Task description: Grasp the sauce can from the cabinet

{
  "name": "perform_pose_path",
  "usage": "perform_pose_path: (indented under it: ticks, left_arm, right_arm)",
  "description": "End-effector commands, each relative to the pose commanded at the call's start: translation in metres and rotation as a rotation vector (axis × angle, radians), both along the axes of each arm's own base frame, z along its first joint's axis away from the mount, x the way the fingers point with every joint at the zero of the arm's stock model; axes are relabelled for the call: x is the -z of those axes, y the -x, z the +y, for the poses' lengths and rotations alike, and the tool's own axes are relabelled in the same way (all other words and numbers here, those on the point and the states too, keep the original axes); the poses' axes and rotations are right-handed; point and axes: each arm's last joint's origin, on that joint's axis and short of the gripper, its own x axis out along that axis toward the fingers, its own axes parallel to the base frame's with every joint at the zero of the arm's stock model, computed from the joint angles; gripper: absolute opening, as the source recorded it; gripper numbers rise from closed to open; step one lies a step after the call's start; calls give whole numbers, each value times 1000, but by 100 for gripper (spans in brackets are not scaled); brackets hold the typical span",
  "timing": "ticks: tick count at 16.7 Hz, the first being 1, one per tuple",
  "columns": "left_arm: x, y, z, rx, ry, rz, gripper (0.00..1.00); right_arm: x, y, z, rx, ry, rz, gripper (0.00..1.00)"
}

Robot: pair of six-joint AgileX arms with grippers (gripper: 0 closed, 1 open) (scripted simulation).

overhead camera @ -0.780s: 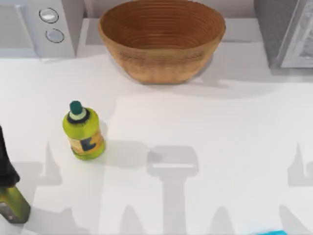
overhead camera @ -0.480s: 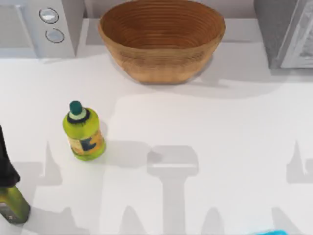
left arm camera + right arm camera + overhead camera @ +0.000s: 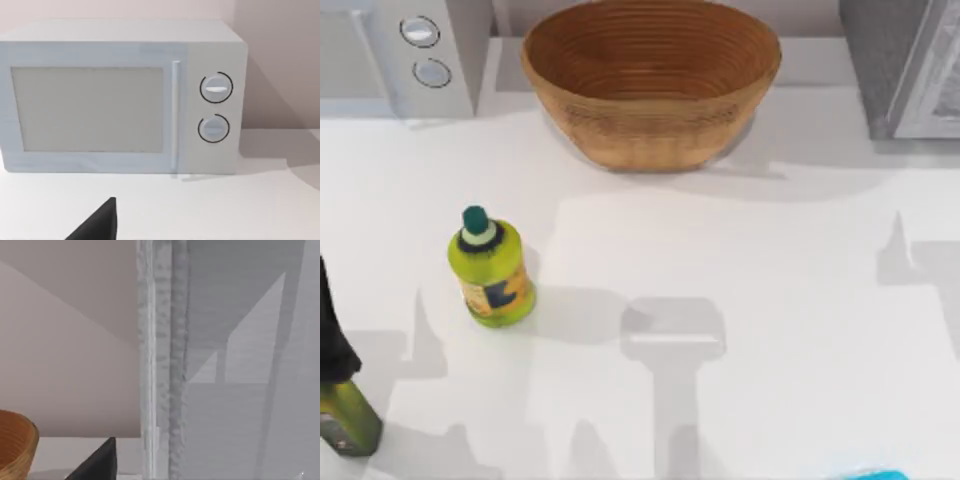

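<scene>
The sauce can is out of view. The grey cabinet (image 3: 905, 70) stands at the table's far right corner. The right wrist view looks closely at the cabinet's (image 3: 230, 365) pale grey front and its edge, with a dark tip of my right gripper (image 3: 100, 462) low in that view. A dark tip of my left gripper (image 3: 100, 225) appears in the left wrist view, facing the microwave (image 3: 125, 100). On the table in the top view lie the arms' shadows.
A wicker basket (image 3: 650, 80) sits at the back middle, and the microwave (image 3: 400, 55) at the back left. A yellow-green bottle with a dark green cap (image 3: 492, 268) stands left of centre. A dark olive bottle (image 3: 345, 415) is at the left edge, something blue (image 3: 868, 474) at the front edge.
The shadow on the right side of the table has slid away from the front, toward the cabinet. The bottles, basket and left arm's shadow stay put.
</scene>
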Motion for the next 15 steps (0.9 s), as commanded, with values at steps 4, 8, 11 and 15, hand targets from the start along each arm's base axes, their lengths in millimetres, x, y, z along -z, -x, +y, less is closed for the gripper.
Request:
perform_pose_path:
  ticks: [4,8,11,15]
  left_arm:
    - [0,0,0,0,0,0,100]
    - [0,0,0,0,0,0,100]
    - [0,0,0,0,0,0,100]
    - [0,0,0,0,0,0,100]
  right_arm:
    - [-87,-39,10,3,3,-3,100]
    - [-149,-83,24,2,2,-18,100]
    - [-175,-109,33,0,0,-28,100]
    - [-187,-124,39,-2,-1,-33,100]
